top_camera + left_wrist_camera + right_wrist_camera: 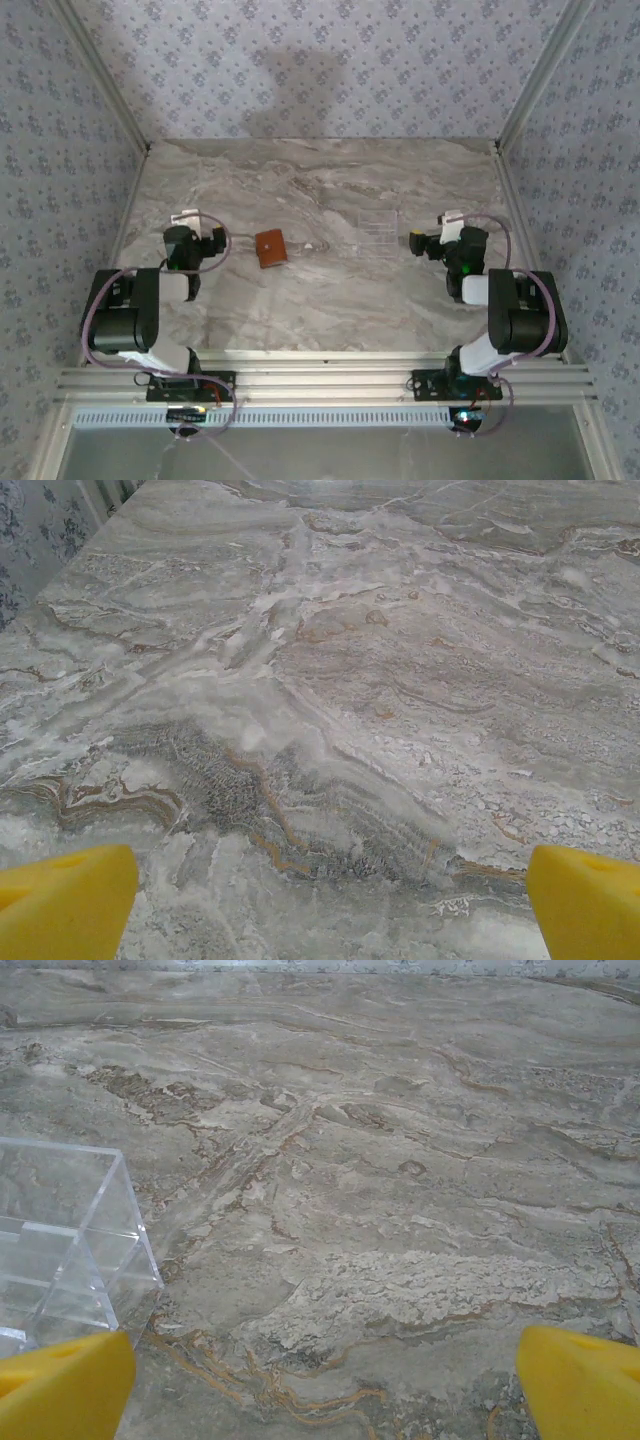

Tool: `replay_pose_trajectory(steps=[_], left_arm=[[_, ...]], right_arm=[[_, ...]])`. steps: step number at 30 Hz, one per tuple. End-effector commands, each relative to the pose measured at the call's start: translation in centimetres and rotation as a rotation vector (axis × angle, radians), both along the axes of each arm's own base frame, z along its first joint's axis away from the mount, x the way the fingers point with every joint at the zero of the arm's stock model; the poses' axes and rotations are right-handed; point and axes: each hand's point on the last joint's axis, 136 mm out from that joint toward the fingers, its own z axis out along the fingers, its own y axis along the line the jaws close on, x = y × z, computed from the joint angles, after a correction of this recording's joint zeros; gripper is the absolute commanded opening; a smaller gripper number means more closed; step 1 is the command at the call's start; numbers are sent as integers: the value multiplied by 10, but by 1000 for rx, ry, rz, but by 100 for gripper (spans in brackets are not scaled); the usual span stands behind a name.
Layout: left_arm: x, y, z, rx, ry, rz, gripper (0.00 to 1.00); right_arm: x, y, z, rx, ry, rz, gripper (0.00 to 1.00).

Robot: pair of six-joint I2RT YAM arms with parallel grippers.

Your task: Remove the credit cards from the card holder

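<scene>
Left gripper (pixel 330 905) hung over bare marble surface (pixel 380 680), jaws spread wide, nothing held. Right gripper (pixel 325 1385) likewise spread wide, nothing held; clear tray (pixel 60 1250) seen just beyond its left fingertip (pixel 60 1385). Card holder (pixel 270 247) laid flat on surface, left of centre, near left gripper, between both grippers. Tray set right of centre, apart from card holder.

Surface (pixel 330 300) — grey marble-look with brown veins, smooth, faint sheen. Card holder (pixel 270 247): tan-brown, leather-like, matt. Tray (pixel 60 1250) — clear plastic, glossy edges. Left gripper (pixel 330 920) and right gripper (pixel 325 1390) fingertips (pixel 65 905): yellow, matt. Walls (pixel 320 60): patterned, matt.
</scene>
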Motion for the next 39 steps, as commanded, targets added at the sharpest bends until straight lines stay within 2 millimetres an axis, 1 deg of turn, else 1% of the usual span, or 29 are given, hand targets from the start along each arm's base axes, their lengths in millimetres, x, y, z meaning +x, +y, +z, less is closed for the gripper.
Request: replay_pose_trajectory(steps=[1,21,24,25,28,29,37,39], left_arm=[[5,0,8,-1,-32,-11,100],[5,0,9,-3,-33,-11,100],[5,0,9,-2,-34,-11,100],[5,0,9,-3,-35,-11,100],[5,-1,9,-3,-32,-12,100],[5,-1,9,-3,-34,-12,100],[5,-1,8,-1,-32,-13,100],[5,0,11,10,-30,-3,100]], right_arm=[[0,2,3,-5,-22,19,100],[0,2,3,-1,-23,20,100],[1,-2,3,5,-19,-3,100],[2,-6,3,5,-18,-24,100],[7,-25,1,-23,2,-160,100],[7,-28,0,-38,8,-187,100],[7,-27,0,-45,7,-194,100],[8,-30,6,-74,8,-229,100]])
